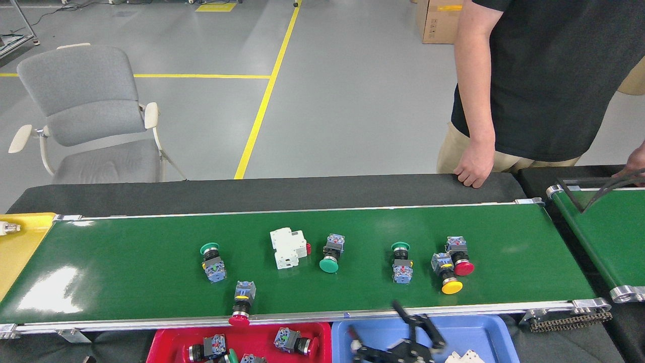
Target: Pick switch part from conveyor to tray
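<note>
A grey chair [88, 113] is seen at the far left, on a grey floor marked with yellow lines. A yellow tray [20, 247] is placed at the left end of the conveyor [126, 272], a long green belt with silver rails. On the belt, from left to right, are laid a green-capped switch [212, 259], a red-capped switch [241, 304] whose cap rests on the near rail, a white breaker [288, 247], a second green switch [331, 253], a third green switch [401, 260], and a yellow switch [446, 275] touching a red switch [458, 256]. Below the belt, a red tray [166, 343] holding several switch parts is set beside a blue tray [473, 335]. The right gripper [398, 335] is seen over the blue tray with its fingers spread and nothing held. The left gripper is out of view. A person [544, 80] in a black shirt is stood behind the belt at the right, one hand [472, 169] rested on its black edge.
</note>
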You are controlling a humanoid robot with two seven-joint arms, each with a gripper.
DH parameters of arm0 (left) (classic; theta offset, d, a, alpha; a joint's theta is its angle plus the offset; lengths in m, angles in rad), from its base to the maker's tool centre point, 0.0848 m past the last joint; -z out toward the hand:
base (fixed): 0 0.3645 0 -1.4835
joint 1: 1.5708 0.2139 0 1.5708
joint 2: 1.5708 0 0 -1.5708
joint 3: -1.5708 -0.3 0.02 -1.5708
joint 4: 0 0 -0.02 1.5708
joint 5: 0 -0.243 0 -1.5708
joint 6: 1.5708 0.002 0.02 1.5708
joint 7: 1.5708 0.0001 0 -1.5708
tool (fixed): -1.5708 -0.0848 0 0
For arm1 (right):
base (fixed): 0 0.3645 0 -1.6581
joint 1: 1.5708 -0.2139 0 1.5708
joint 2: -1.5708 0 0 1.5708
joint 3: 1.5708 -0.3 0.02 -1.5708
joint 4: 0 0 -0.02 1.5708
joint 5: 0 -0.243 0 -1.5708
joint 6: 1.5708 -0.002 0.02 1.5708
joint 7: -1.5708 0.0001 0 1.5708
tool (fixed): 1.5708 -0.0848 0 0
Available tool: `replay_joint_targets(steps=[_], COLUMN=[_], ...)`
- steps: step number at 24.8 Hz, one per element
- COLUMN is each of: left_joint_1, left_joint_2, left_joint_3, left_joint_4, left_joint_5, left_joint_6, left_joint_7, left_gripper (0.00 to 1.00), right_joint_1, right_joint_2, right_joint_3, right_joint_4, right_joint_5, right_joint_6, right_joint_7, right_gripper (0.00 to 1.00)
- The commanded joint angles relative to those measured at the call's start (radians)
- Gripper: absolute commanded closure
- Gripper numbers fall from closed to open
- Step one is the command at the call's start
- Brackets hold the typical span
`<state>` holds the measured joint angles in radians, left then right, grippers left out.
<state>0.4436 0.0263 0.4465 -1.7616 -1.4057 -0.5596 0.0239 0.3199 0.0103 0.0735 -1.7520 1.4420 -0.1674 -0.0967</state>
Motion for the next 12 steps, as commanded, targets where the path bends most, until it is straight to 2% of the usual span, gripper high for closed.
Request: replay_joint_targets(steps=[1,4,6,8,12], left_joint_1=[-0.008,-0.062,-0.115,-0.145,-0.169], left_joint_2=[0.012,0.015,0.011,0.006,-0.006], left_joint_3=[-0.04,-0.138,-0.192,-0.215,-0.218], left_joint_4=[-0.013,-0.013,-0.013,-0.013,-0.004], left_joint_5=[0.002,-0.003,-0.01,-0.036,-0.122], left_joint_6=[-0.002,0.006,0.009,0.023,0.052], left_joint_7=[0.005,-0.024,-0.091,-0.116,-0.116], left_gripper=[0.0,0.0,0.0,0.0,0.0], right_joint_1=[-0.002,-0.024,-0.064,-0.099,-0.203], right_joint_2=[0.01,0.022,0.008,0.004,-0.003], right_joint_3=[-0.055,-0.061,-0.055,-0.041,0.069], right_joint_4=[-0.018,-0.015,-0.003,0.023,0.109], right_joint_5=[-0.015,-0.017,-0.014,-0.009,-0.005], right_joint_6=[0.009,0.055,0.06,0.058,0.068], right_joint_7=[-0.028,-0.023,-0.011,0.034,0.081], right_gripper=[0.02,0.02,0.02,0.02,0.02])
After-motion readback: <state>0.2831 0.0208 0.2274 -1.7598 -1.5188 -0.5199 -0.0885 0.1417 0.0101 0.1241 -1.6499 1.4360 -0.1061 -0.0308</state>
